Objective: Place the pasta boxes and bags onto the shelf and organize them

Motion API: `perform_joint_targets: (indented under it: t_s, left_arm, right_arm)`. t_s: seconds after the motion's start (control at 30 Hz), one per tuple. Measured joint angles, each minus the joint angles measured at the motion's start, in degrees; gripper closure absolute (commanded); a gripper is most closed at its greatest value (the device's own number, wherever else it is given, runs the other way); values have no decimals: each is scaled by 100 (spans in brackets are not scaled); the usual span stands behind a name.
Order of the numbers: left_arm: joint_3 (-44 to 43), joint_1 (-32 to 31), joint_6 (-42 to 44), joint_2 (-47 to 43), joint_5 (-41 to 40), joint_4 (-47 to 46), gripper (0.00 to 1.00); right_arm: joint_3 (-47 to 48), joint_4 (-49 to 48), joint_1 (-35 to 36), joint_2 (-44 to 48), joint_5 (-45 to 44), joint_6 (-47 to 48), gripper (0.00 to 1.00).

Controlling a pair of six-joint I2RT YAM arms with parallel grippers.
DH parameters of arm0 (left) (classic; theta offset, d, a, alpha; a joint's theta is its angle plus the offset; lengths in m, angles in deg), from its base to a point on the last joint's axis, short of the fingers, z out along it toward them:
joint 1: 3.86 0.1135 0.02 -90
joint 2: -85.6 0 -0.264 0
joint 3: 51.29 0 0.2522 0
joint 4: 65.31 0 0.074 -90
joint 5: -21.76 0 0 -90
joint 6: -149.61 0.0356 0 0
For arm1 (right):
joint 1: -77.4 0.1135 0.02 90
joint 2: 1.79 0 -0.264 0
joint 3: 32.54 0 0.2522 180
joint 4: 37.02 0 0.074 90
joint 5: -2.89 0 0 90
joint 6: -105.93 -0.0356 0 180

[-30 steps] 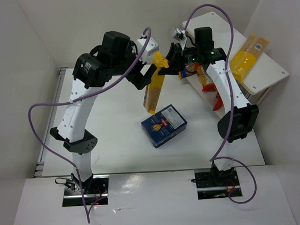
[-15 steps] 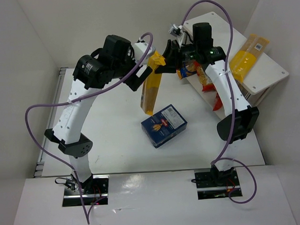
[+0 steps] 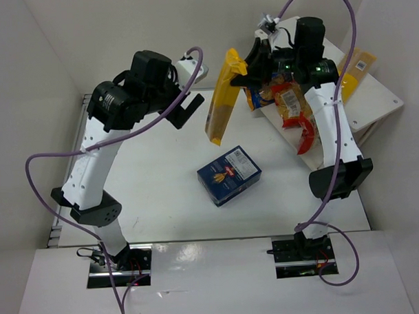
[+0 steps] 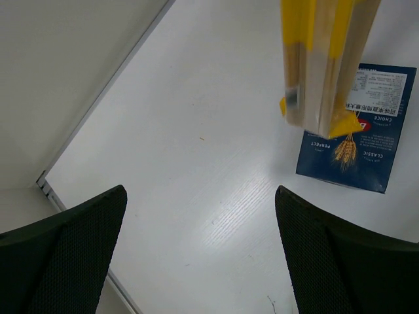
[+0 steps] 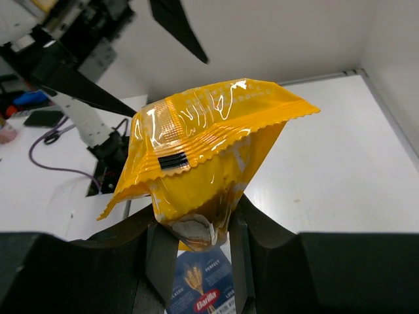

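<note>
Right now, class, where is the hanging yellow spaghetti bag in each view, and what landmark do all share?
Top external: spaghetti bag upper centre, hanging from the right gripper.
Left wrist: top right, its lower end dangling.
Right wrist: centre, crinkled top end clamped.
Shared landmark: dark blue pasta box.

The right hand (image 3: pixel 244 67) grips the top end of a long yellow spaghetti bag (image 3: pixel 220 105), which hangs tilted above the tabletop (image 3: pixel 155 173). The left hand (image 3: pixel 186 109) stands near the bag but apart from it, fingers spread. A dark blue pasta box (image 3: pixel 229 174) lies on the tabletop just below the bag.
</note>
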Motion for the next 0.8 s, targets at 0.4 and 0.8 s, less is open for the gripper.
perform_joint_targets:
  t_s: [0.4,0.8]
  left_arm:
    - [555,0,20,-184,-131,-9,1]
    - [1049,0,31,-396,-144,-20,1]
  right_arm:
    - [289,-625,-1488,2,-411,-868,100]
    - [380,-1099,-1851,0,-1075,-1886,100]
